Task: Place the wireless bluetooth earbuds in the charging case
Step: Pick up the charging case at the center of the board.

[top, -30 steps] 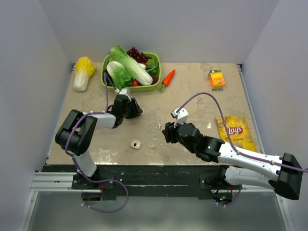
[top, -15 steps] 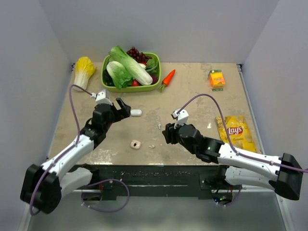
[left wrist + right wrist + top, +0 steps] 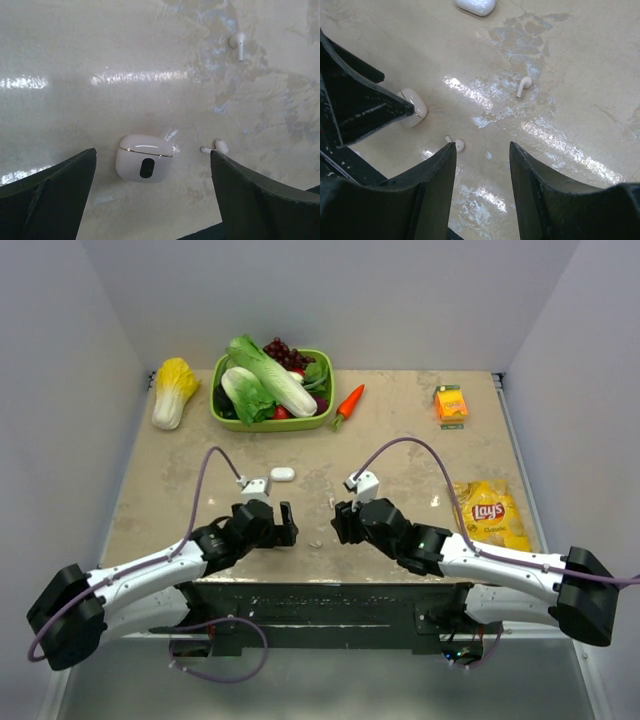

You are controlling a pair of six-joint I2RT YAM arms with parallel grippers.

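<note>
- We see the left fingers spread wide and low over the bench, pinching nothing.
- The charging case lies flat on the bench in the gap between them, its dark oval hollow facing up, with bare bench on either side in the left wrist view.
- From the right wrist view, one left finger tip sits just beside the case; we cannot tell whether it touches.
- One earbud lies on the bench just right of the case, close to the inner edge of the other left finger.
- A second earbud lies farther out on the bench, well apart from the case.
- The right fingers stand apart with only bench between them, and the nearer earbud lies just off one tip.
- We spot a white pebble-shaped piece lying by itself beyond both arms.
- Along the far edge we see a green basket of vegetables, a napa cabbage to its left and a carrot to its right.
- An orange carton and a Lay's chip bag lie on the right side.
</note>
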